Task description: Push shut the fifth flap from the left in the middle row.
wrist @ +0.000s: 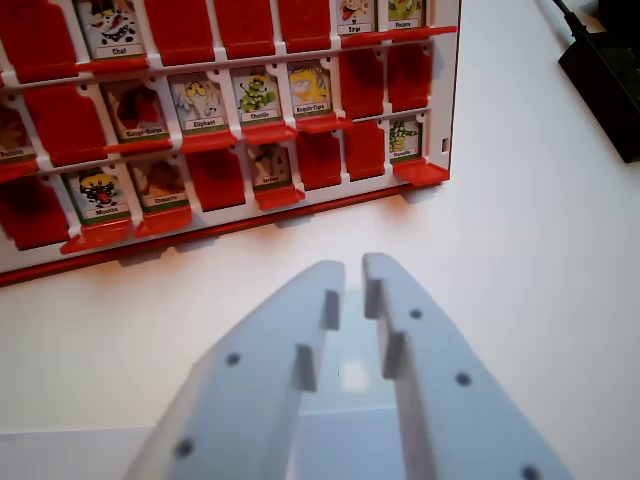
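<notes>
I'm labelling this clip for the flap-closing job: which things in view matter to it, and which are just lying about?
Belongs to the job:
- red game board with picture flaps
- upright flap in its middle row
- gripper, nearly closed, short of the board

Lying about:
- black device and cable, upper right
- white table

Only one cam, on my wrist: looks forward and down past my gripper (352,272), close over white table (540,230), flap board (230,120) just ahead.

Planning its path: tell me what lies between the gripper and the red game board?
Only bare white table between gripper and red game board, per the wrist view.
</notes>
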